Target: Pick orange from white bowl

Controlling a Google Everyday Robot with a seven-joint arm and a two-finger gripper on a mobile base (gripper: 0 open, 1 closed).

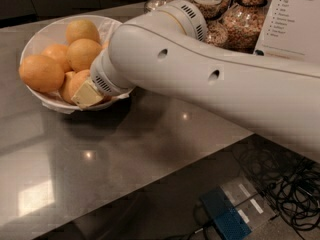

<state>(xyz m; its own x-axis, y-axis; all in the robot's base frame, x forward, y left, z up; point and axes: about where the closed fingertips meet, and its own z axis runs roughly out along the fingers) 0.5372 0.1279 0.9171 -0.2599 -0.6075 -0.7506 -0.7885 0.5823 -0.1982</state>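
The white bowl [37, 39] stands at the back left of the grey table and holds several oranges. One large orange [41, 73] sits at the bowl's left rim, with others [82, 54] behind it. My gripper [76, 86] is down in the bowl's front right part. Its cream fingers [88, 95] are partly open on either side of a small orange [78, 82] there. The thick white arm [200, 79] comes in from the right and hides the bowl's right side.
Glass jars of grains [247, 16] and a printed white card [295, 19] stand behind the arm at the back right. The table's front edge [200, 156] runs diagonally. Below it on the floor lie black cables [295, 194] and a blue box [225, 218].
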